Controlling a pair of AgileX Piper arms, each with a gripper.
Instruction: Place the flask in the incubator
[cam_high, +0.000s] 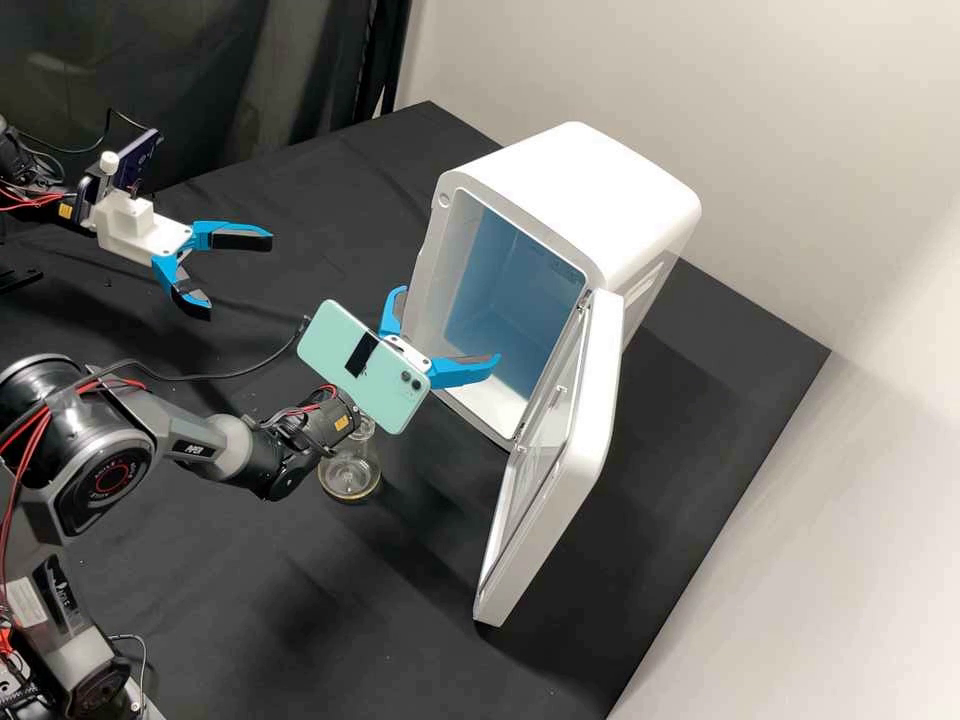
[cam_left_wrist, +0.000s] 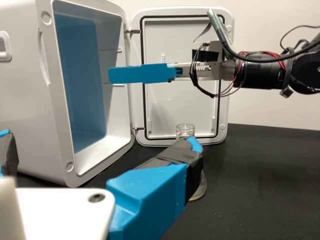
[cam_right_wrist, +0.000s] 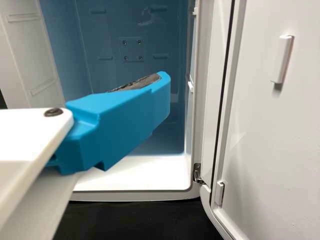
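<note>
The white incubator (cam_high: 590, 190) stands on the black bench with its door (cam_high: 550, 450) swung wide open and its blue inside (cam_right_wrist: 135, 50) bare. A small clear glass flask (cam_high: 350, 470) stands upright on the bench, left of the door and below the right arm's wrist. My right gripper (cam_high: 435, 335) hangs open and empty just in front of the incubator's opening, above and beyond the flask. My left gripper (cam_high: 225, 270) is open and empty at the far left, well away from the flask. In the left wrist view a finger (cam_left_wrist: 155, 195) hides part of the flask (cam_left_wrist: 185, 131).
A mint-green phone (cam_high: 365, 365) is mounted on the right arm's wrist. Cables trail over the bench (cam_high: 300, 600) at the left. The open door stands between the flask and the bench's right edge. A white wall lies behind.
</note>
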